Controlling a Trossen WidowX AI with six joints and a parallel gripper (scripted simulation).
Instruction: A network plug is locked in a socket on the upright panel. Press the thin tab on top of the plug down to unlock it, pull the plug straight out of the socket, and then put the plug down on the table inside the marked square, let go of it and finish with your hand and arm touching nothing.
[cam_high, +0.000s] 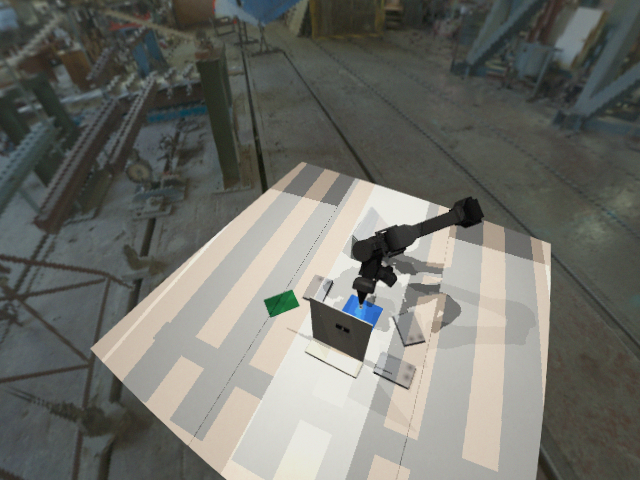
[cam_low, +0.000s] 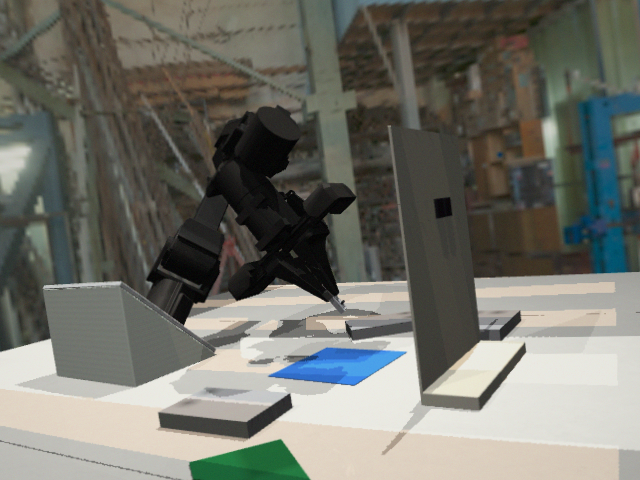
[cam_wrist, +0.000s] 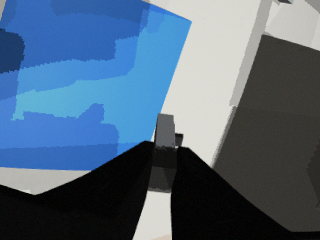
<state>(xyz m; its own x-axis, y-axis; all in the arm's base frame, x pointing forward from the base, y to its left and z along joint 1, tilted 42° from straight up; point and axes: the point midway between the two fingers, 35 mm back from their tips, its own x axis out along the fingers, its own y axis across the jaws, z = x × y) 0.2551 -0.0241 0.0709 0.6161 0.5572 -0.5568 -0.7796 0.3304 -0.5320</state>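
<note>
My gripper (cam_high: 360, 304) (cam_low: 334, 299) (cam_wrist: 164, 155) is shut on the small grey plug (cam_low: 340, 305) (cam_wrist: 165, 131). The plug is out of the panel and points steeply down, tilted, in the air. The upright grey panel (cam_high: 338, 345) (cam_low: 434, 268) (cam_wrist: 280, 125) stands apart from it, with dark socket openings (cam_high: 342, 327). A flat blue square (cam_high: 371, 311) (cam_low: 356, 367) (cam_wrist: 75, 115) lies on the table beside the panel, below the gripper. In the wrist view the plug's tip shows at the blue square's edge. The plug's thin tab is too small to judge.
A green patch (cam_high: 281, 303) (cam_low: 248, 462) lies farther off. Low grey blocks (cam_high: 409, 328) (cam_high: 395, 369) (cam_low: 224, 413) lie around the panel. The panel has a pale base (cam_high: 333, 358) (cam_low: 465, 379) on its far side from the arm. A grey wedge (cam_low: 98, 335) stands near the arm.
</note>
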